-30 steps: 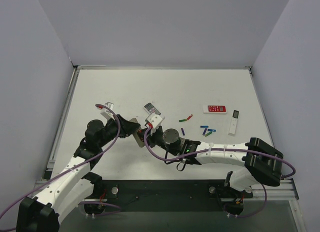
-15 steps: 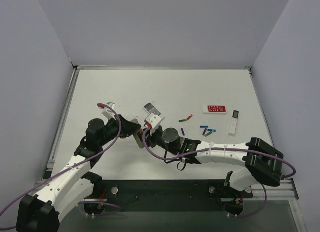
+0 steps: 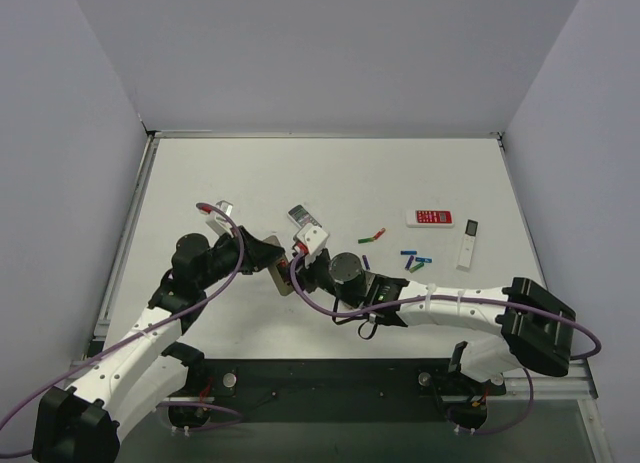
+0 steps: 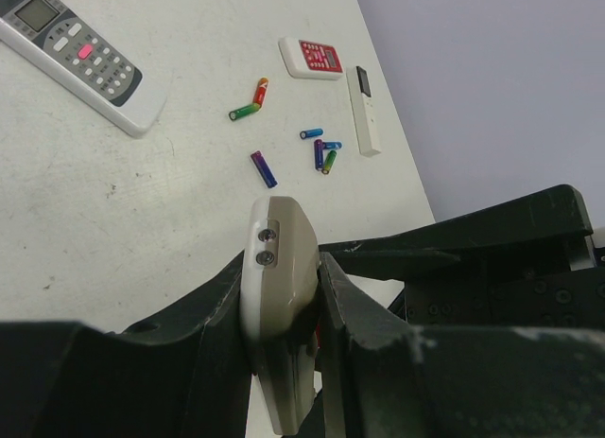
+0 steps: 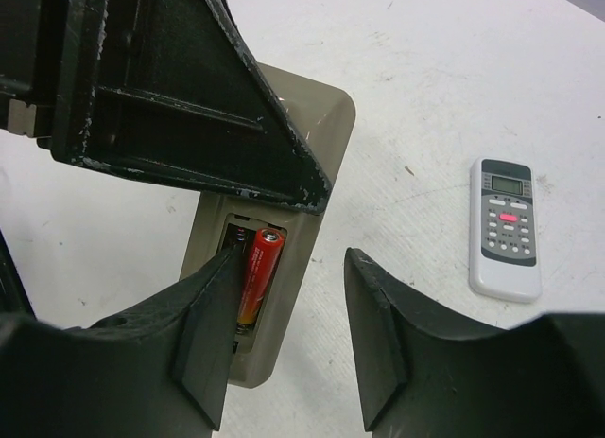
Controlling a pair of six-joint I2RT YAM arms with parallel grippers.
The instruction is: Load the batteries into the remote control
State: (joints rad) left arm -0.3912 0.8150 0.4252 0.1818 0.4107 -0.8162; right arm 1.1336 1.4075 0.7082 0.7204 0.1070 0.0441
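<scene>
Remote control [image 5: 295,249] clamped between the left fingers [image 4: 213,310] at the near-left of the surface [image 3: 400,173], tan back showing, open compartment holding a red-orange battery [image 5: 258,275], right fingers [image 5: 213,334] spread apart with nothing gripped, one just beside that battery, button labels on nearby white remote [image 5: 506,225] too small to read

Matt plastic remote control [image 5: 326,126] (glossy battery [image 5: 258,272])

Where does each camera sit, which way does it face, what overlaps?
Top external: above and behind the bases, looking down on the white table; both arms show.
Left wrist: behind the left gripper, facing across the table; it clamps the tan-grey-backed remote control.
Right wrist: above the open right gripper, looking down at a red-orange battery in the remote's bay.
Shared: both wrist views show the white pink-buttoned remote.
</scene>
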